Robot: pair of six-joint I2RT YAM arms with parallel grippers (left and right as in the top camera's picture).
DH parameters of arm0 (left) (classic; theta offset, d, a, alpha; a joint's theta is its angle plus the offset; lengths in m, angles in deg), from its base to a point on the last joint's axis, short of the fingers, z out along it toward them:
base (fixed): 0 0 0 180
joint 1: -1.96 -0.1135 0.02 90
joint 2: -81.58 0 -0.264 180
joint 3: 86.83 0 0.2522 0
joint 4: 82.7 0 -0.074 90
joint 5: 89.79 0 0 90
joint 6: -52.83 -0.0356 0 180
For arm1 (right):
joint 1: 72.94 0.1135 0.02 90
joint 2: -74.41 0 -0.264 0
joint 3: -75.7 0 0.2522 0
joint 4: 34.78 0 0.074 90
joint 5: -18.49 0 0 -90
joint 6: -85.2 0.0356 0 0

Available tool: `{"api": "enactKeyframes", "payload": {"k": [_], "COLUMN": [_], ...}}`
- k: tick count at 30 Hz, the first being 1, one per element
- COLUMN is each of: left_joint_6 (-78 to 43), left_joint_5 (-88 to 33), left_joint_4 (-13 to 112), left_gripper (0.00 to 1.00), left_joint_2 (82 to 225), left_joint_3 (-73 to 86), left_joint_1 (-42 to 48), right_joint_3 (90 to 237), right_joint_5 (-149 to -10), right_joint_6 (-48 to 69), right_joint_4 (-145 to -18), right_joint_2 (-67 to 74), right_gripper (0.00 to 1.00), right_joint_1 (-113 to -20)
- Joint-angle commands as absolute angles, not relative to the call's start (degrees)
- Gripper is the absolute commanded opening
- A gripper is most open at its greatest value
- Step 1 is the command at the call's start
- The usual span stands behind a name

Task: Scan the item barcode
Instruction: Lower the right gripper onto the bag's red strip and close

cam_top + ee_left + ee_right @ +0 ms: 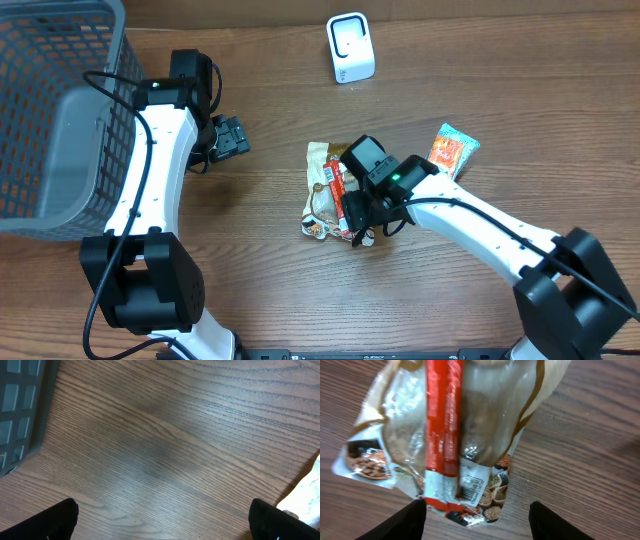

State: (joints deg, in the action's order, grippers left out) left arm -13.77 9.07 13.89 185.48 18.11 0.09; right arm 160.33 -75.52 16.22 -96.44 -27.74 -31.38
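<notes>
- Right tool [477, 521] hovers low over the middle of the table [300, 90], its fingers [402, 522] spread apart and closed on nothing.
- Right beneath it is the snack bag [322, 190], clear with brown trim, flat on the wood.
- A red stick pack [442, 420] lies lengthwise on top of the bag.
- There's a barcode [472, 484], face up on a white label beside the red pack's end; I cannot tell which of the two wrappers carries it.
- White scanner [350, 48] stands near the far edge, well apart from the bag.
- Orange packet [455, 150] lies beside the right arm, toward the right edge.
- Left tool [162, 522] is wide open over bare wood, near the grey basket [60, 50] at the far left corner.
</notes>
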Motion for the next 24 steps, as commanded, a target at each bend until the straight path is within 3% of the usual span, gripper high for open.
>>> {"api": "enactKeyframes", "payload": {"k": [1, 15, 24], "left_joint_6": [-14.89, -14.91, -14.91], "left_joint_5": [9.62, 9.62, 9.62], "left_joint_4": [13.89, 13.89, 13.89], "left_gripper": [1.0, 1.0, 1.0], "left_joint_2": [185.72, 185.72, 185.72], "left_joint_3": [18.91, 18.91, 18.91], "left_joint_1": [0.09, 0.09, 0.12], "right_joint_3": [159.5, 156.96, 156.96], "right_joint_5": [-74.77, -77.14, -77.16], "right_joint_6": [16.68, 16.7, 19.3], "right_joint_4": [-95.54, -90.65, -88.2], "right_joint_2": [-27.96, -28.02, -28.02], "right_gripper": [0.68, 0.64, 0.54], "right_joint_1": [-31.42, -31.42, -31.31]}}
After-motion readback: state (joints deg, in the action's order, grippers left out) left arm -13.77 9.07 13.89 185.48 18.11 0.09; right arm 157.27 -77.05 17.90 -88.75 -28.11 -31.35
